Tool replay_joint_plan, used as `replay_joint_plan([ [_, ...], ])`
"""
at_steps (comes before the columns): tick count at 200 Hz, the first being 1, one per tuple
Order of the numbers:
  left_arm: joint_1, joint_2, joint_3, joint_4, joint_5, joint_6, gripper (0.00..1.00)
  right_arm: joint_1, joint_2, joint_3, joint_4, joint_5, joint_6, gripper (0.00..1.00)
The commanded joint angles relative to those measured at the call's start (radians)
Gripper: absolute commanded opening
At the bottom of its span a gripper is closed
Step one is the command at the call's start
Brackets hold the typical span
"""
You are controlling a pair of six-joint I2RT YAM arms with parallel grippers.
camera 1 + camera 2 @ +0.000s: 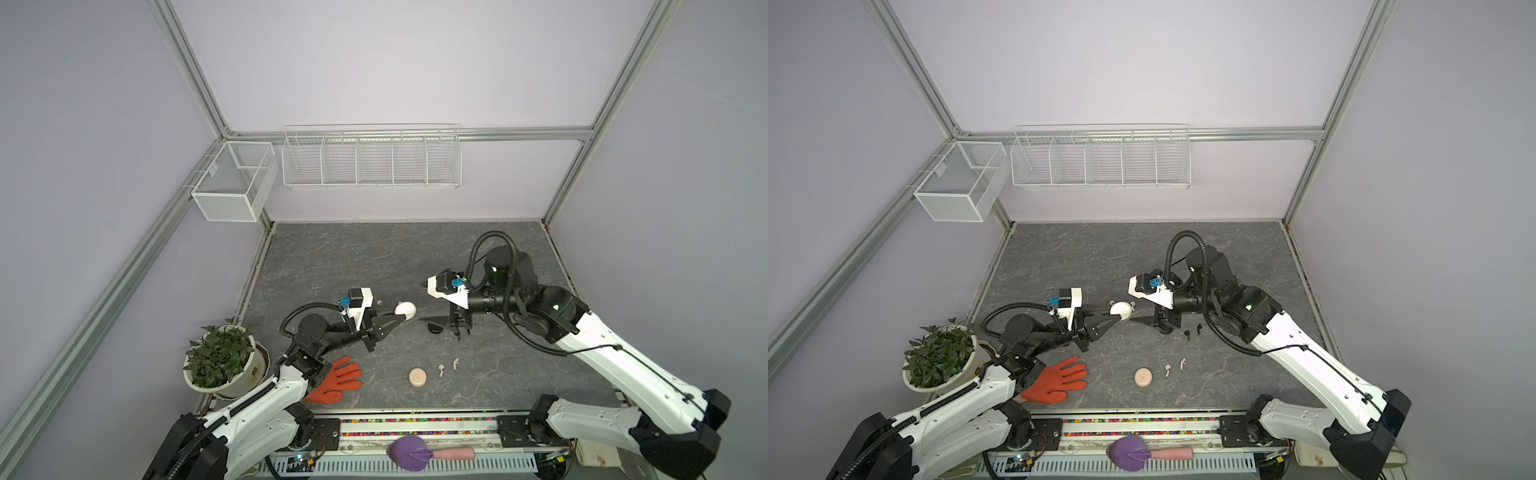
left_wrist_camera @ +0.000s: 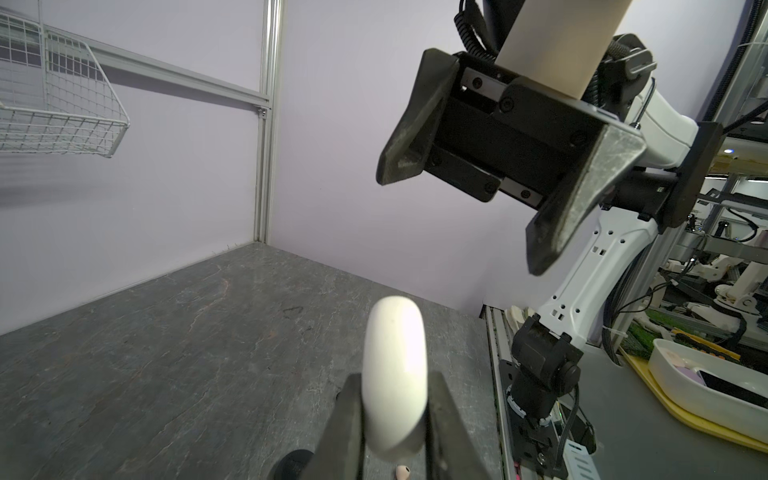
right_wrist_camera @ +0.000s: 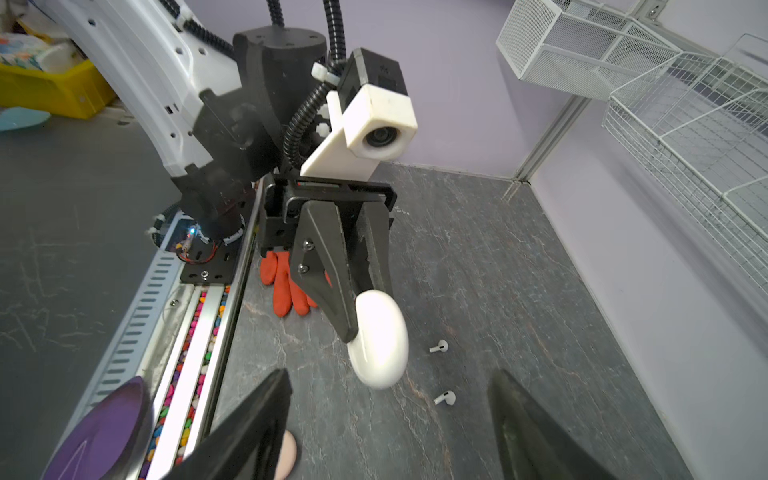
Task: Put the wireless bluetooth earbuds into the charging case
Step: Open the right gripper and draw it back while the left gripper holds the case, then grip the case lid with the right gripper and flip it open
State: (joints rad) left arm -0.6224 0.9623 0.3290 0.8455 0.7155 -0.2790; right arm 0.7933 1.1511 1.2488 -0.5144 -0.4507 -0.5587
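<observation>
White charging case stands on edge, clamped by the left gripper, its long axis along the fingers, toward the right gripper, whose fingers are wide apart. 2 white earbuds lie on the table near it, stems toward the case. The pot label is too small to read.

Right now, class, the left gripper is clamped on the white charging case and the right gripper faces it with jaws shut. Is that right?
Not quite: the right gripper is open, jaws spread wide, as the left wrist view shows. The left gripper is indeed clamped on the white charging case, and the right one faces it.
</observation>
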Motion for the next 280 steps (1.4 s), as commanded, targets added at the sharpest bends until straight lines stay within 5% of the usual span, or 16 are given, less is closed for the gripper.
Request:
replay_joint_plan([
  [1, -0.005, 0.015, 0.004, 0.001, 0.002, 0.019, 0.00, 0.019, 0.001, -0.006, -0.029, 0.083, -0.070, 0.78],
  [280, -0.005, 0.012, -0.032, 0.000, -0.011, 0.024, 0.00, 0.074, 0.125, -0.008, 0.151, 0.261, -0.069, 0.69],
])
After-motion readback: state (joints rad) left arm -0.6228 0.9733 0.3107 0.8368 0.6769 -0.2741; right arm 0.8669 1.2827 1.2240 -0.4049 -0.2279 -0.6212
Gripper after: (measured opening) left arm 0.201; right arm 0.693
